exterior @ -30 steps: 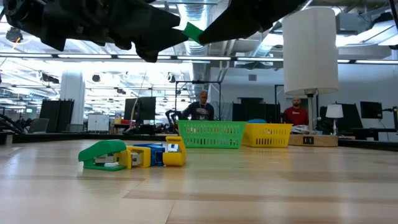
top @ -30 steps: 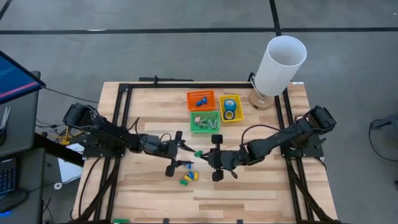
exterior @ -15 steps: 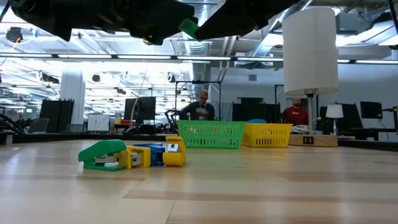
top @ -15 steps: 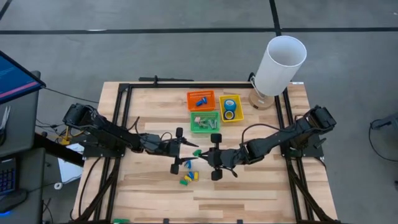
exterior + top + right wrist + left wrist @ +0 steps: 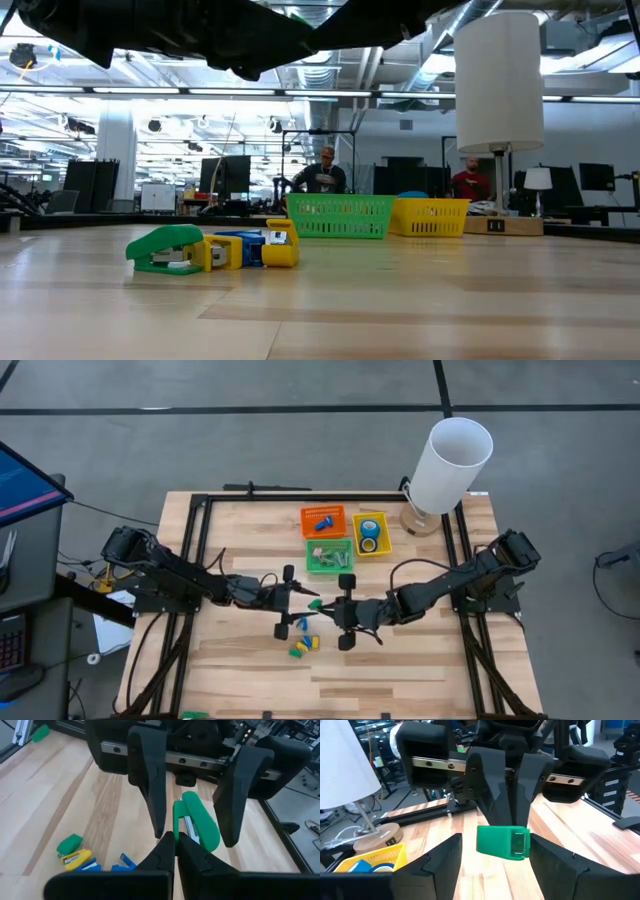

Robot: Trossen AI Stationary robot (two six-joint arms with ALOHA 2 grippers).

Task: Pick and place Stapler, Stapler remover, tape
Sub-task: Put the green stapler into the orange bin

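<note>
Mid-table, aloft: right gripper (image 5: pixel 172 837) pinches green stapler (image 5: pixel 503 841) by 1 end; its length points between half-open left gripper (image 5: pixel 495 852) jaws.

A bright green plastic stapler (image 5: pixel 502 841) hangs between matte black gripper fingers (image 5: pixel 487 785) above a pale, striped wooden tabletop (image 5: pixel 420 660). At 12 o'clock: orange (image 5: pixel 322 520), green (image 5: pixel 329 555) and yellow (image 5: pixel 371 534) mesh baskets; blue tape rolls (image 5: pixel 369 536) in the yellow.
</note>
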